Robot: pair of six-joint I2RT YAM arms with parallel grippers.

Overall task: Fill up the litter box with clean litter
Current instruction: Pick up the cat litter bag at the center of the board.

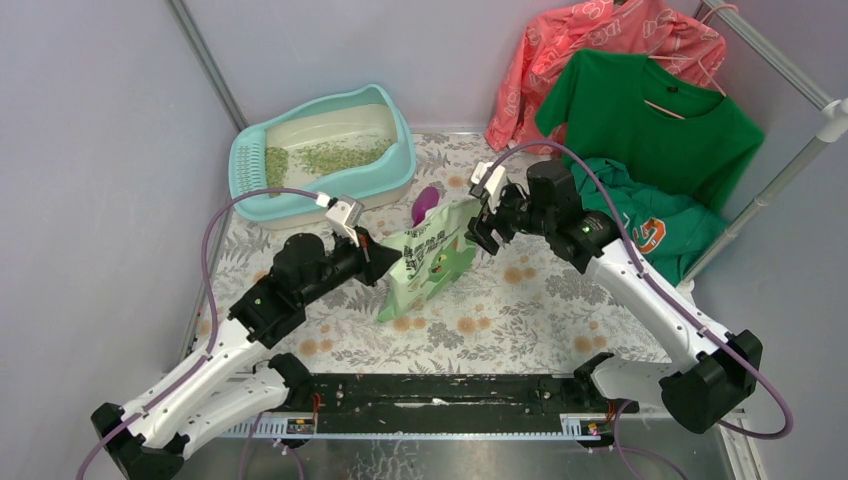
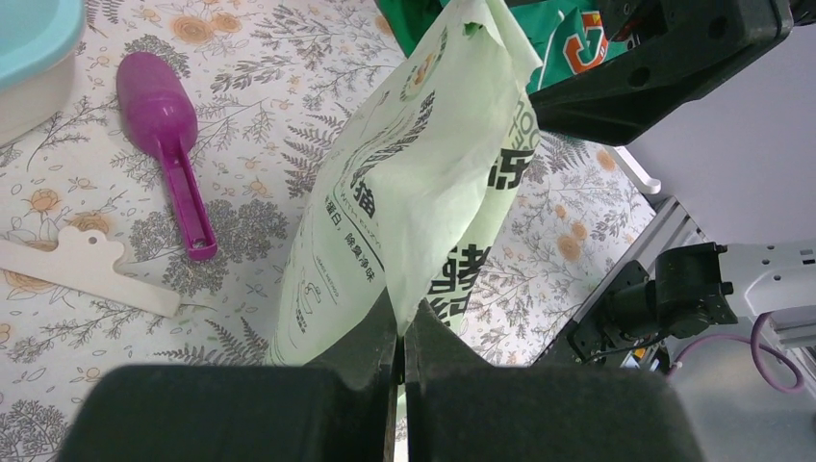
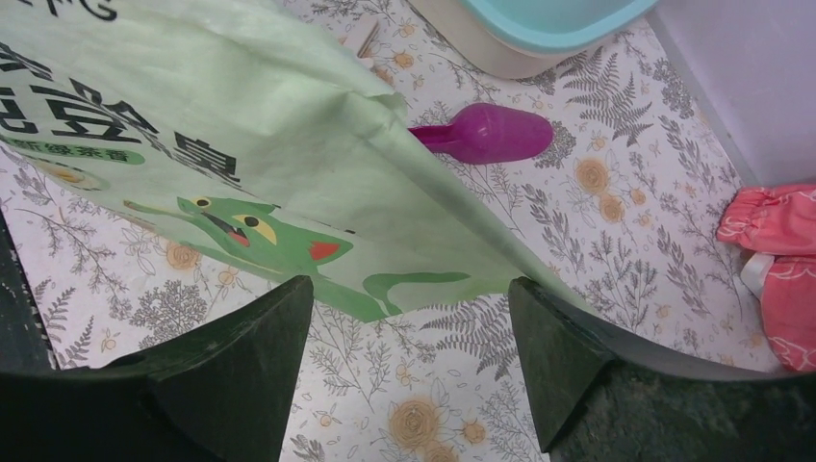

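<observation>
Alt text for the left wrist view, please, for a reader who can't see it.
The left gripper, fingers shut, pinches an edge of a light green printed plastic bag above a floral tablecloth. A purple plastic scoop lies on the cloth to the bag's left, and a corner of the turquoise-rimmed plastic litter box shows at top left.

I see the litter box (image 1: 403, 160) at the far left of my table (image 1: 520, 300), set at an angle. It has a turquoise rim, a cream basin and a slotted grate at 1 end, the left. The clean litter (image 1: 335, 155) lies loose in it, a thin pale-green layer across the basin's near side, reaching toward the grate.
</observation>
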